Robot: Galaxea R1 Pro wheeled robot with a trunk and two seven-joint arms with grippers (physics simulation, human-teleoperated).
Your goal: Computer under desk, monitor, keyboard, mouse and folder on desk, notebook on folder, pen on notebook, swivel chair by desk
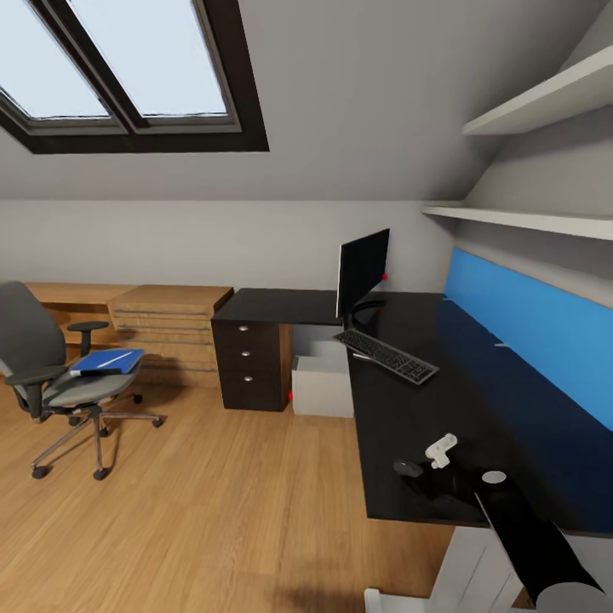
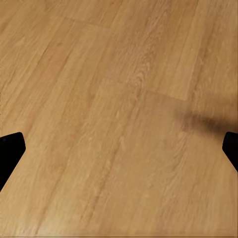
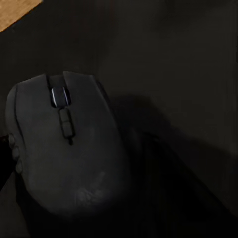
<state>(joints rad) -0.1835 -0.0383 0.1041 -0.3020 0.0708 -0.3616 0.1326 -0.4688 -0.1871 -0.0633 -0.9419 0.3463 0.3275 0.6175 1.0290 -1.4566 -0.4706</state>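
The black mouse (image 1: 407,467) lies at the near end of the black desk (image 1: 477,400), and up close (image 3: 64,148) it sits between dark fingers that close against its sides. My right gripper (image 1: 423,477) is shut on it. The keyboard (image 1: 387,356) lies further back in front of the monitor (image 1: 362,272). The grey computer (image 1: 322,385) stands under the desk. At the left, the swivel chair (image 1: 60,375) carries the blue folder (image 1: 106,362) with a white pen (image 1: 115,358) on it. My left gripper (image 2: 119,153) hangs open over bare wood floor.
A light wood chest (image 1: 170,328) stands against the back wall between chair and desk. Dark drawers (image 1: 249,362) close the desk's left end. Two shelves (image 1: 528,221) run above the blue back panel (image 1: 545,332). Open floor (image 1: 213,511) lies between chair and desk.
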